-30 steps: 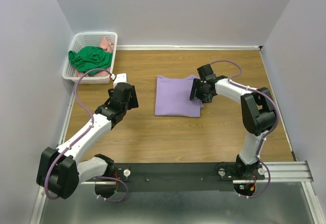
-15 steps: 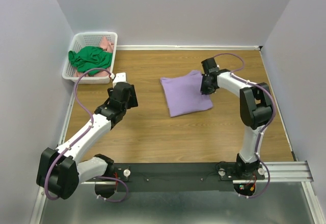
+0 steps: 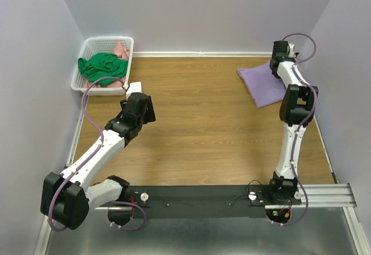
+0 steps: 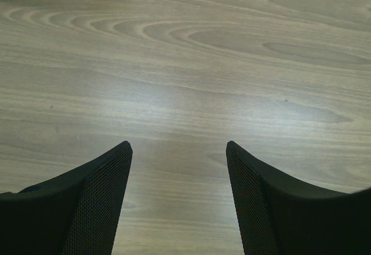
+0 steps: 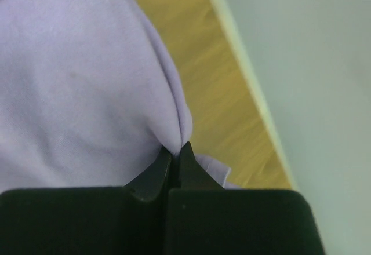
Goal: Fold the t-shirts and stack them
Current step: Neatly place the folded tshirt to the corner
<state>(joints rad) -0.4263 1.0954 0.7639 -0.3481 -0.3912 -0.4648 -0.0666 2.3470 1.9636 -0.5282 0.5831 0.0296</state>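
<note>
**Top external.** Large lavender-purple cloth t-shirt (image 3: 262,84): folded into a flat rectangle, at the far right corner of the wooden surface (image 3: 197,127), with the right jaws at its far edge. Bright green t-shirt (image 3: 103,66) and salmon-pink t-shirt (image 3: 120,50): both crumpled in the white plastic lattice basket (image 3: 107,38), far left. Left jaws hang over bare wood near the basket.

**Left wrist.** Left jaws spread wide, holding nothing; only wood grain beneath.

**Right wrist.** Right jaws pinched shut on a fold of the lavender cloth, close to the pale wall (image 5: 313,64).

**Status, judged.** One shirt folded, two not yet folded, no stack begun.
</note>
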